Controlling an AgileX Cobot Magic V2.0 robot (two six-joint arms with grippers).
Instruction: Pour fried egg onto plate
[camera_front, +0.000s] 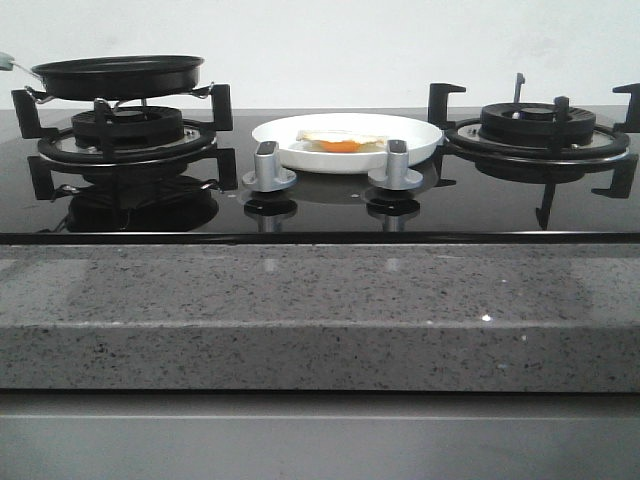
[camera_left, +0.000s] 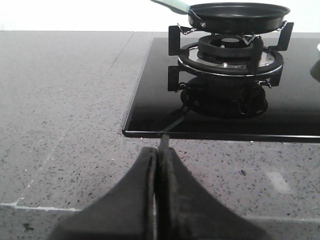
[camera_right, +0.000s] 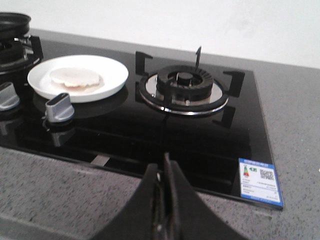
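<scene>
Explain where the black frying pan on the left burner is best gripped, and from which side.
Grip the frying pan by its pale handle, probably coming from the stove's outer left side, where the handle sticks out past the burner grate. The bowl is wide, round and shallow, so a narrow hand has little else to close on.

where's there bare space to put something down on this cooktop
Bare glass lies in front of the right burner, up to the energy label, and stone counter left of the hob. The middle is crowded: plate with fried egg behind two knobs.
</scene>
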